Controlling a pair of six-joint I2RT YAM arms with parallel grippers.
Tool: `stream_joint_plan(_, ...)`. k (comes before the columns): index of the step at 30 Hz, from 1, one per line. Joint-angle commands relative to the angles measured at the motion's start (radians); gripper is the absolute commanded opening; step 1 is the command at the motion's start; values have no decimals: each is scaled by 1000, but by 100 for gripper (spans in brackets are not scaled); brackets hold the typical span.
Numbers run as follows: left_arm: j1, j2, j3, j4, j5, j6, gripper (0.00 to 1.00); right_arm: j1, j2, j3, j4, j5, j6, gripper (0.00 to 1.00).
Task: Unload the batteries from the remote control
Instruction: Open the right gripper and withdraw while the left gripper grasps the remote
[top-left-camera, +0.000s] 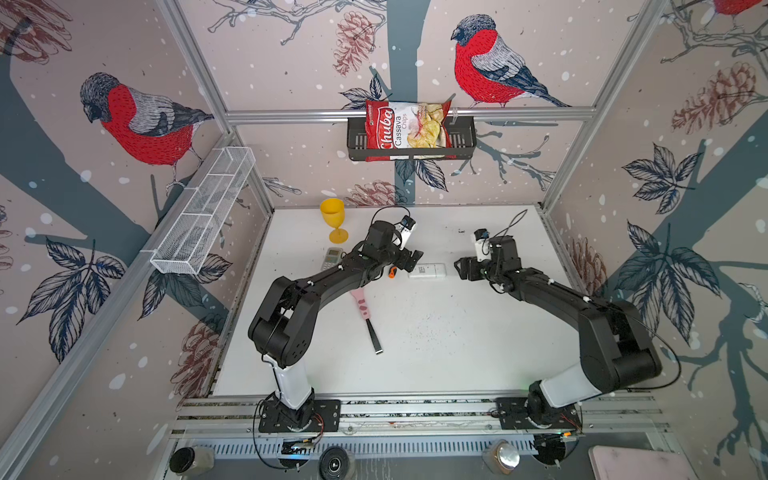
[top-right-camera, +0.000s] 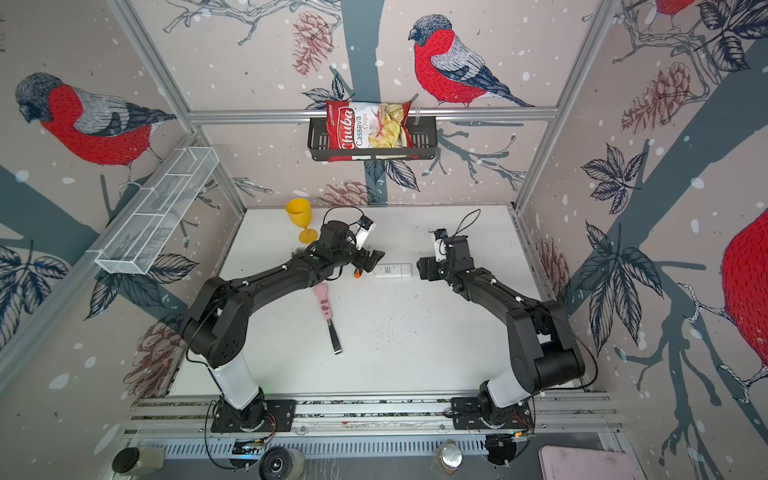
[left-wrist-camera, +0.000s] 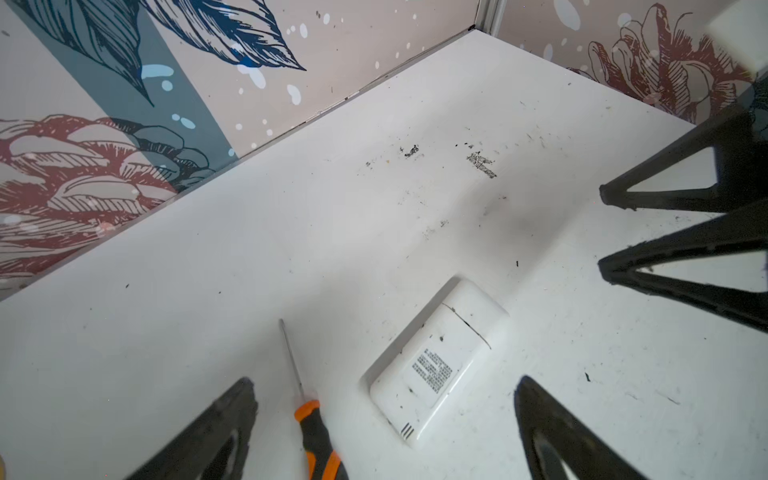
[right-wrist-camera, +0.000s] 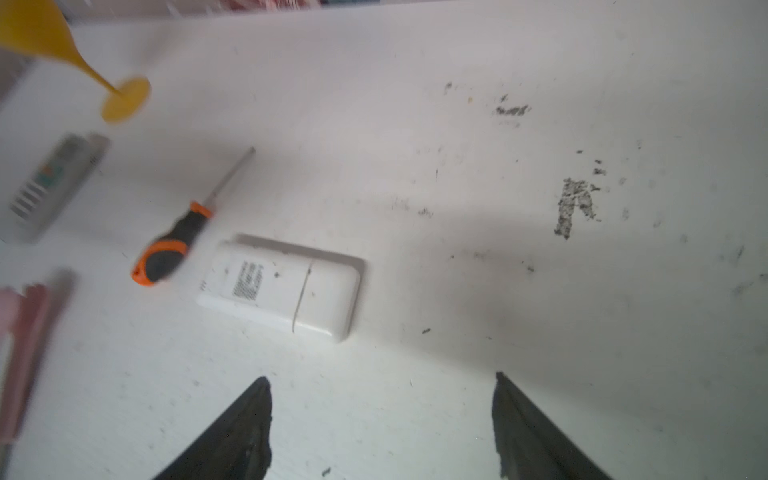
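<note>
1. Far left: white mesh shelf (top-left-camera: 203, 208) fixed on the side wall, above the table (top-left-camera: 436, 353).
2. Yellow goblet (top-left-camera: 333, 218) upright near the back edge. Just in front of it a grey keypad remote (top-left-camera: 332, 258), buttons up, partly under the left arm.
3. Pink-headed tool (top-left-camera: 362, 305) flat on the table, its dark handle pointing toward the front edge.
4. Orange-and-black screwdriver (left-wrist-camera: 316, 428) lying just beside the white remote's left end, apart from it.
5. Left gripper (left-wrist-camera: 385, 379) hovers above the screwdriver and that end of the remote. Fingers spread wide, holding nothing.
6. White remote control (top-left-camera: 427, 271) lies near mid-table between the two grippers, face down (printed label up). Back cover in place with its seam showing, so the batteries cannot be seen.
7. Right gripper (right-wrist-camera: 381, 376) just right of the remote, clear of it. Fingers spread, nothing between them.
</note>
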Motion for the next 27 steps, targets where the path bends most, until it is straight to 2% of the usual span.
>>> stream_joint_plan(1,-18,30,81,-121,-34,87,96,-43,-24,-72,328,-161,211,83)
stream_joint_plan(5,-38,71,174,-239,-35,196,95,-90,-16,-139,490,-265,335,83)
stream_joint_plan(9,-44,121,277,-403,-21,340,84,-137,-21,-212,616,-311,411,79)
stream_joint_plan(11,-45,154,338,-502,-30,378,81,-156,-15,-217,640,-336,428,78)
stream_joint_plan(17,-45,297,539,-752,3,467,85,-180,-10,-221,667,-368,443,79)
stream_joint_plan(20,-46,338,563,-773,22,490,85,-188,-2,-225,706,-410,468,80)
stream_joint_plan(27,-45,453,657,-821,58,519,83,-200,-3,-227,707,-415,468,82)
